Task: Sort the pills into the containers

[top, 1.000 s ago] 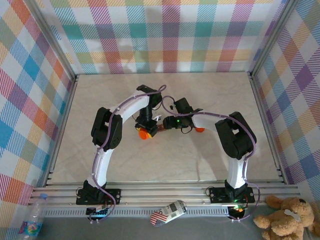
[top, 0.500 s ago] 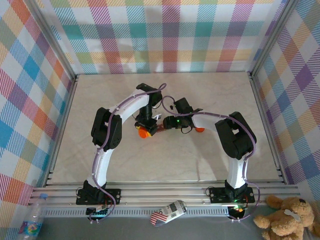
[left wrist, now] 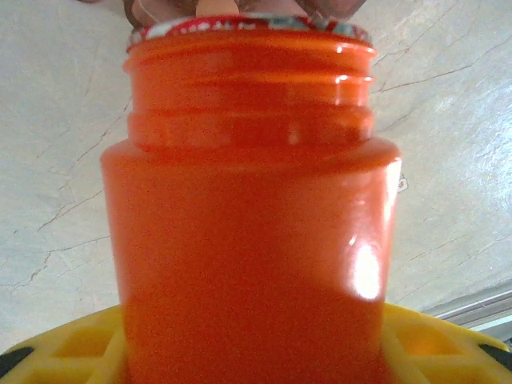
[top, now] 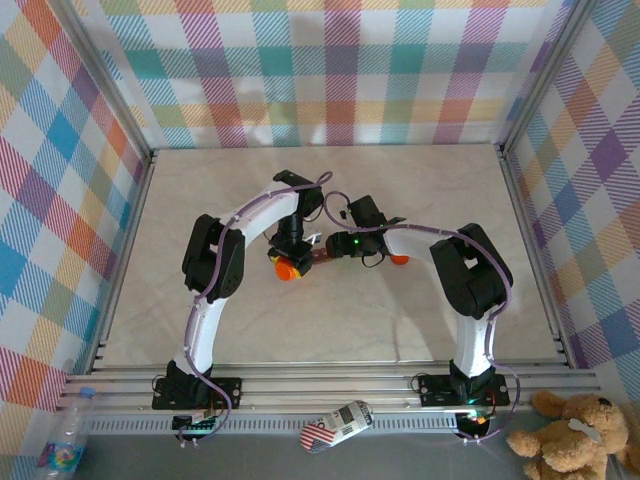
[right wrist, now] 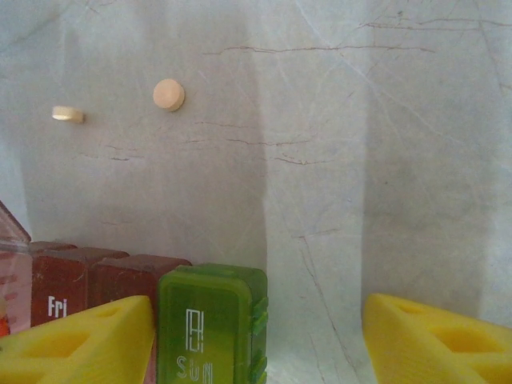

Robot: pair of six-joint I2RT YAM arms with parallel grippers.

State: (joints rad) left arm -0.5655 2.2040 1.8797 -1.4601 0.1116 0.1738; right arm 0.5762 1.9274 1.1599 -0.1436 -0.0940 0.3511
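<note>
I see the table (top: 420, 190) with both arms meeting mid-table. Left gripper (top: 288, 262) is clamped on the orange bottle (left wrist: 248, 224), threaded neck bare. Right gripper (right wrist: 252, 316) is spread wide over the containers (right wrist: 112, 280); the strip sits on the table, its green SUN end between the fingers, just beside one. Two pale pills (right wrist: 169, 94) lie loose on the table beyond the strip.

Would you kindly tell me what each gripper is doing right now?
Left gripper: closed on the orange plastic cylindrical bottle.
Right gripper: open, holding nothing.
</note>
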